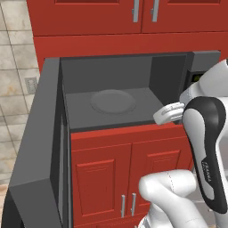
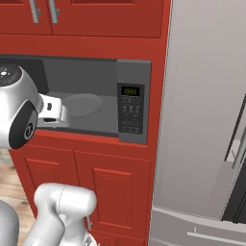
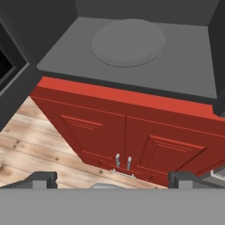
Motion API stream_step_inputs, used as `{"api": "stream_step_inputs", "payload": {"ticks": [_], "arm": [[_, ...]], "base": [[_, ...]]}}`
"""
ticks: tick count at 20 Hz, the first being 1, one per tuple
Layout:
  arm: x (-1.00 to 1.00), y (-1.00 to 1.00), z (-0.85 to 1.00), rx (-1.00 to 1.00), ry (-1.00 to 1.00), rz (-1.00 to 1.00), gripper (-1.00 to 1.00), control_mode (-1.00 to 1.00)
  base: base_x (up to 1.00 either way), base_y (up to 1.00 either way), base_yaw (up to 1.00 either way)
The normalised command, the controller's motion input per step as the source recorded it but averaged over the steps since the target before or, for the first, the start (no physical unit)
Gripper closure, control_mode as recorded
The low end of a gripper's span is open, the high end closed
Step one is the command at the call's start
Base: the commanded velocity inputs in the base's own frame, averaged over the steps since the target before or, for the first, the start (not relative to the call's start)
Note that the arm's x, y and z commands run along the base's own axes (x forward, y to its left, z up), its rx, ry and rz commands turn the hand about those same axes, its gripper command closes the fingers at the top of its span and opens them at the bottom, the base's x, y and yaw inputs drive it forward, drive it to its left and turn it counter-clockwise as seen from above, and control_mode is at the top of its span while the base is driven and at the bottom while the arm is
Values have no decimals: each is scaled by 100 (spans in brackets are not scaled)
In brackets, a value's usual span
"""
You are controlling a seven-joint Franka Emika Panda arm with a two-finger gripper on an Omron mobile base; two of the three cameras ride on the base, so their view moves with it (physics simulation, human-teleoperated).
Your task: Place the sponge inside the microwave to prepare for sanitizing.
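Observation:
The microwave (image 1: pixel 107 73) stands open, its dark door (image 1: pixel 38 147) swung out to the left. Its round grey turntable (image 1: pixel 113 101) (image 2: pixel 82 104) (image 3: pixel 128 41) is bare. The keypad panel (image 2: pixel 130 108) with its green display sits on the right side. My gripper (image 3: pixel 112 181) is open with nothing between its fingers, and it hovers in front of the cavity's lower edge, looking down into it. My white hand (image 1: pixel 169 112) (image 2: pixel 50 111) is at the opening's front right. The sponge is out of view.
Red cabinet doors (image 1: pixel 129 164) (image 3: pixel 132 145) lie under the microwave, and more red cabinets (image 1: pixel 133 13) hang above it. A grey fridge (image 2: pixel 206 120) stands to the right. The open door (image 3: pixel 13 83) juts out on the left over the wooden floor (image 3: pixel 35 145).

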Motion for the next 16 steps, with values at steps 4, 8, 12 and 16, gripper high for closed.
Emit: {"api": "stream_step_inputs", "payload": {"ticks": [4,8,12,16], "arm": [[0,0,0,0,0,0,-100,100],[0,0,0,0,0,0,-100,100],[0,0,0,0,0,0,-100,100],[0,0,0,0,0,0,-100,100]], "base": [[0,0,0],[0,0,0],[0,0,0],[0,0,0]]}}
